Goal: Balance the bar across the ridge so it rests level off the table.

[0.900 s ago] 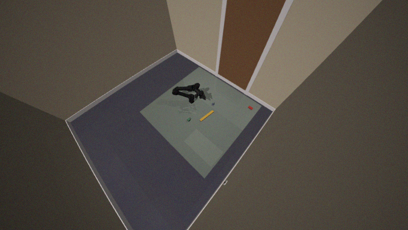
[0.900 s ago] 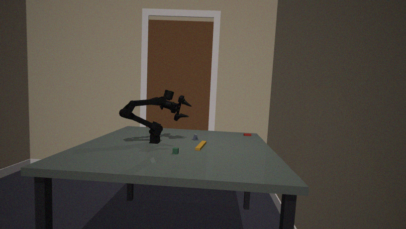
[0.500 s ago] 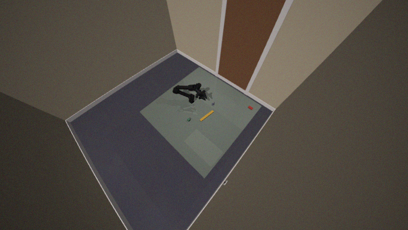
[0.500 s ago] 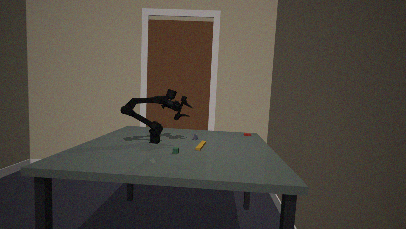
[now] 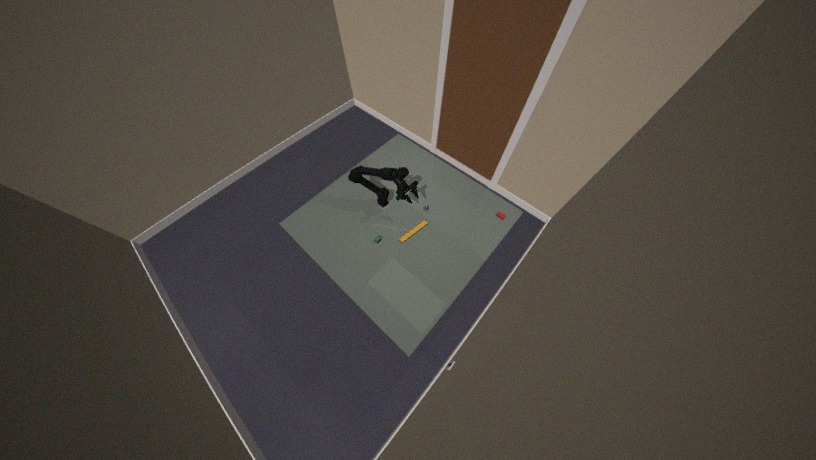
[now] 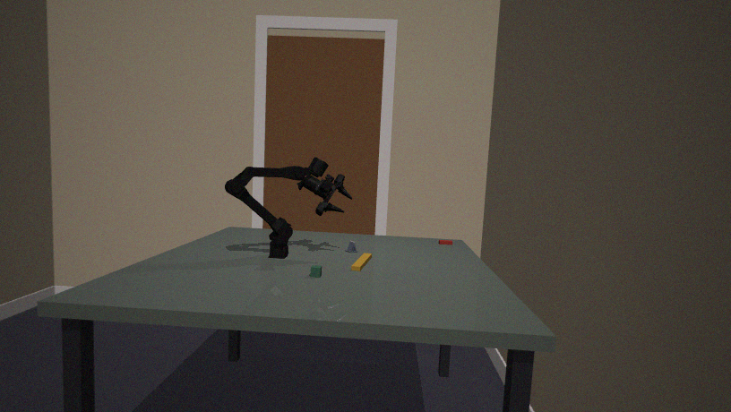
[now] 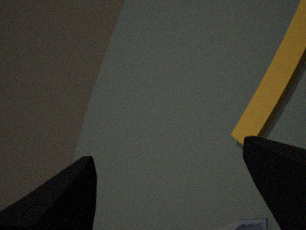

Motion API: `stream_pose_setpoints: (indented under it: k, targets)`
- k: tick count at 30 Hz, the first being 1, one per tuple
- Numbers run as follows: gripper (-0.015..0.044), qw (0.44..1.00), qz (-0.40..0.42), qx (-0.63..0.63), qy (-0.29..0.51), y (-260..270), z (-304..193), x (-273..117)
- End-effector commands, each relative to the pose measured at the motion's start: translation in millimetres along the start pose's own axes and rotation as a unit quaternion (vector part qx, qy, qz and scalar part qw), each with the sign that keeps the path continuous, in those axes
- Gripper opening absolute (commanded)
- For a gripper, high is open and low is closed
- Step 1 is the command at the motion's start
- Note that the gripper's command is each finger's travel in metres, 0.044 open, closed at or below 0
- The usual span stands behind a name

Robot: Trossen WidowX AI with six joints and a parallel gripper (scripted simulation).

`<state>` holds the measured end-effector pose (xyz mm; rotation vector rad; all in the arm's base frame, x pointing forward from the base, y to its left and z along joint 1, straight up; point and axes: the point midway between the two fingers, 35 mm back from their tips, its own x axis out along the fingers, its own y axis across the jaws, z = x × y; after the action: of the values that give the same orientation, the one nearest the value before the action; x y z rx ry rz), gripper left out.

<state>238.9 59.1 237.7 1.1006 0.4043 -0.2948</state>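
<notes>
Yellow bar (image 5: 413, 231) (image 6: 361, 261) (image 7: 270, 80) lies flat on the bench (image 5: 337, 228) (image 6: 204, 287), well in from its edges, just beside the small grey-blue ridge (image 5: 426, 208) (image 6: 351, 247) (image 7: 252, 224), which stands nearer the bench edge by the door. Pincer (image 5: 413, 196) (image 6: 348, 204) (image 7: 170, 156) hangs above the bench, released, nothing between its fingers. Bar looks stiff and light, perhaps a bit slick on its flat faces; I'd pinch it across the narrow width at mid-length, since an off-centre hold would likely let one end dip.
</notes>
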Motion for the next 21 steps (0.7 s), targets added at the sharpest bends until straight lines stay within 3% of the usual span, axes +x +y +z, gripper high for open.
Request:
stream_pose_setpoints:
  k: [1, 21]
  targets:
    - [0.0315, 0.997, -0.022, -0.07, 0.008, 2, 0, 6]
    - [0.0315, 0.922, -0.11, -0.364, 0.076, -1, 3, 37]
